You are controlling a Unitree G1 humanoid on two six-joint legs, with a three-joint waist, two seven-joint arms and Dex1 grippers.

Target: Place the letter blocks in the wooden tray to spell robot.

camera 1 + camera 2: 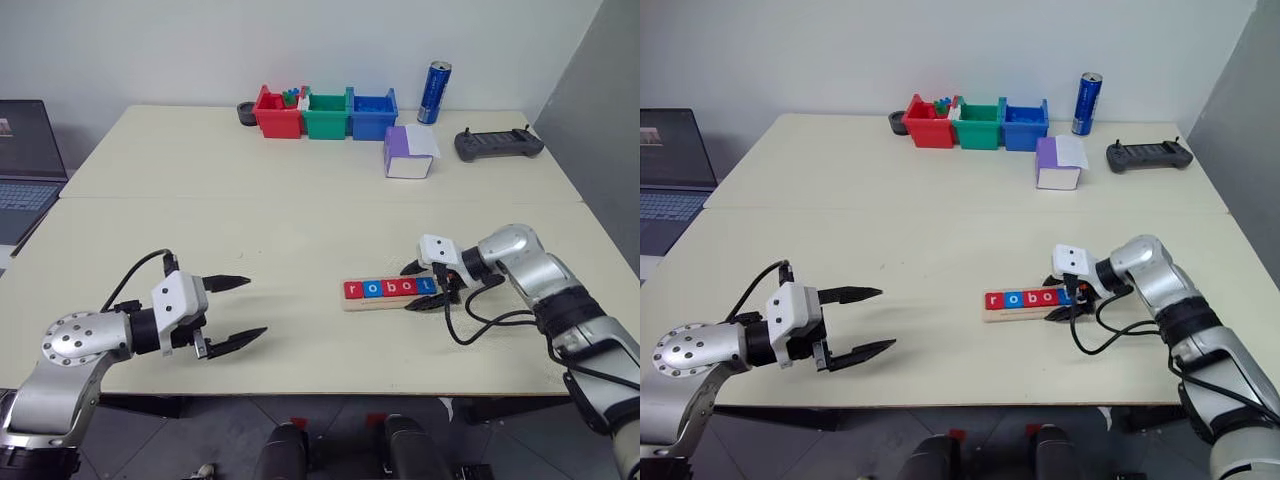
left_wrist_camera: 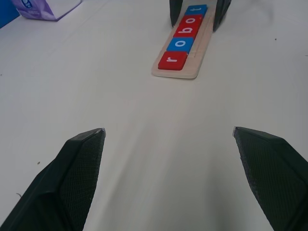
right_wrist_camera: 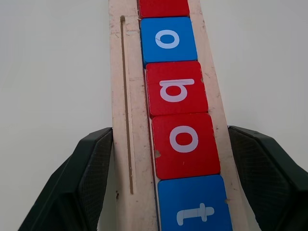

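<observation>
- Left eye view shows a pale table (image 1: 300, 230) with the wooden tray (image 1: 392, 301) lying on its near right part, long side running left to right.
- All five letter blocks (image 1: 390, 288) lie in the tray in one row, touching each other: red r, blue o, red b, red o, blue t, so the word reads "robot".
- Right gripper (image 1: 424, 287) is at the right end of the tray, with its two black fingers spread wide, one on the far side and one on the near side of the tray.
- Right wrist view shows these fingers (image 3: 86, 178) just beside the two long edges of the tray, around the last "o" and the "t"; they touch the wood and hold the tray.
- A narrow groove runs along the tray beside the blocks.
- Left gripper (image 1: 232, 313) hangs over the bare table at the near left, well apart from the tray, its fingers wide apart and empty, pointing toward the tray.
- At the far edge stand a red bin (image 1: 278, 113), a green bin (image 1: 325, 114) and a blue bin (image 1: 372, 113) in one row, with a blue can (image 1: 434, 92) to the right of them.
- A white-and-purple box (image 1: 409, 152) lies nearer than the bins, and a dark controller (image 1: 498, 144) is to its right.
- A laptop (image 1: 28, 165) is at the far left, off the table.
</observation>
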